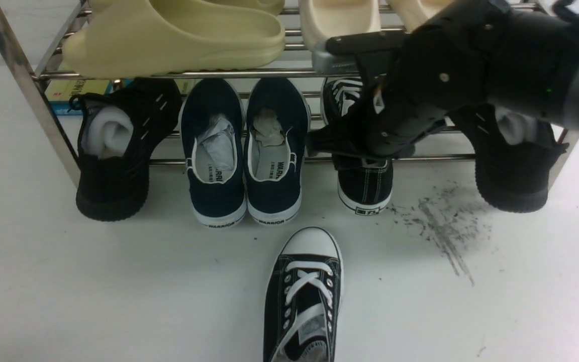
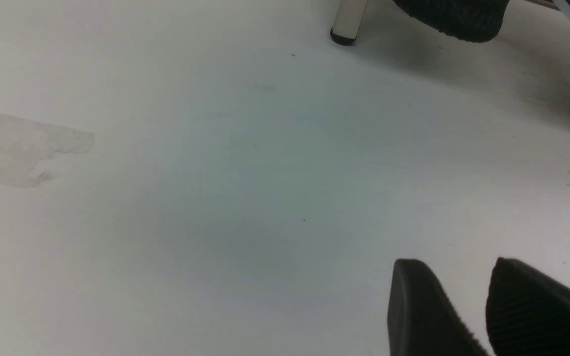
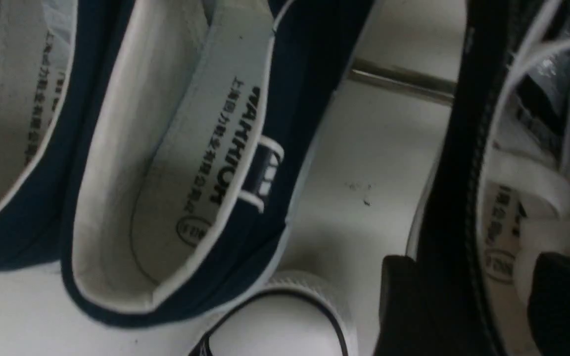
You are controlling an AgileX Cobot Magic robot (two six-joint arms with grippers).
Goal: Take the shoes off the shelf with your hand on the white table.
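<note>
1. Navy slip-ons (image 1: 242,151) on the lower tier have WARRIOR printed on the white heel rubber and on the insoles. The right wrist view also shows Chinese print and a round stamp there, too small to read.
2. Shelf sneaker (image 1: 365,188) is black canvas with white stitching and a white sole. It has a small heel patch with unreadable text. It sits on the lower tier, heel toward the camera, between the navy pair and the right black knit shoe (image 1: 513,166).
3. Table sneaker (image 1: 303,296) lies on the white table (image 1: 118,281) in front of the shelf (image 1: 249,74), its white rubber toe cap pointing at the shelf. It has white laces and silver eyelets, and its tongue label is unreadable.
4. Right gripper (image 3: 483,296) has its jaws apart, straddling the shelf sneaker's side wall, one finger outside and one inside. A gap shows beside the inner finger, so it is not clamped.
5. Left gripper (image 2: 463,282) has ribbed black pads with a narrow gap between them. It holds nothing and hangs over the table.
6. The shelf is shiny chrome tubing, with matte yellow foam slides (image 1: 174,37) on the top tier.
7. Dark grey scuff streaks (image 1: 440,226) mark the table.
</note>
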